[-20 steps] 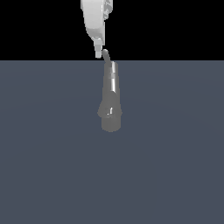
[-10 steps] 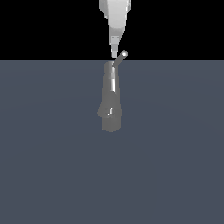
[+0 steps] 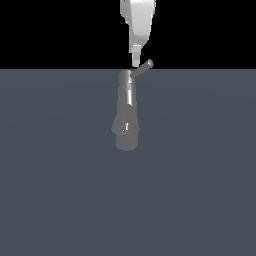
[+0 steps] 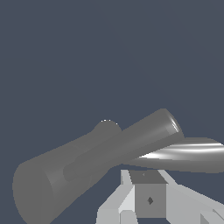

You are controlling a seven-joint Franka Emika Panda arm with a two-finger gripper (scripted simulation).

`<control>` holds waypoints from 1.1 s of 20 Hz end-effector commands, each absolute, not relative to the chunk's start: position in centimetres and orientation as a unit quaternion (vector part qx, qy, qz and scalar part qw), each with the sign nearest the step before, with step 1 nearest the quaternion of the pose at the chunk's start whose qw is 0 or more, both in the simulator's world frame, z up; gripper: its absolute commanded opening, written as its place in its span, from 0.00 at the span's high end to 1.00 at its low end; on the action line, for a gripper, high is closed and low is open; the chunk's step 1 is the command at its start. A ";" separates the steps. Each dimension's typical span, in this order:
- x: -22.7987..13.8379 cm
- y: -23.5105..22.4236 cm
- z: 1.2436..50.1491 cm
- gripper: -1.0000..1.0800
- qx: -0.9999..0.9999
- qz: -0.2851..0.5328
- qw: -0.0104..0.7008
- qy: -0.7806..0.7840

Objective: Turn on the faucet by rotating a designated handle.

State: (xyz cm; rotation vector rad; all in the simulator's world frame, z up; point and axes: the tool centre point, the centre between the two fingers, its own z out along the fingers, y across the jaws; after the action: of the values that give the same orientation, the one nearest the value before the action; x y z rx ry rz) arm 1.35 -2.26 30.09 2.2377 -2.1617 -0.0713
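**Faucet upright on the grey floor, handle angled up toward the exterior view's right**

The faucet [image 3: 126, 117] stands near the middle of the exterior view, on a flat slate-grey surface [image 3: 200, 190]. Its long axis runs nearly vertical there: a narrow cylindrical cap at the upper end, a body that widens downward to a rounded bulge and ends in a short, narrower cylinder. The handle [image 3: 142, 69] is a thin short rod leaving the cap and slanting upward toward the exterior view's right, its tip crossing into the black background [image 3: 60, 30].

The white gripper [image 3: 135, 61] comes down from above, its tip just beside the handle's base, on the side toward the exterior view's left; whether they touch cannot be told. In the wrist view the faucet [image 4: 87, 166] lies diagonally across the picture, with the shiny handle [image 4: 183, 154] running crosswise just past a grey finger [image 4: 148, 199]. Whether the fingers are spread or pressed together cannot be told from either view.
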 end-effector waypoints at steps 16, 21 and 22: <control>4.3 -8.2 28.0 1.00 0.707 -0.023 0.019 -0.707; 5.0 -9.6 27.6 1.00 0.705 -0.023 0.020 -0.709; 5.2 -9.8 27.5 1.00 0.704 -0.023 0.020 -0.709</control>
State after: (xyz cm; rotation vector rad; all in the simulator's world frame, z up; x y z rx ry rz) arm 5.50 -6.39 28.26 2.2477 -2.1585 -0.0684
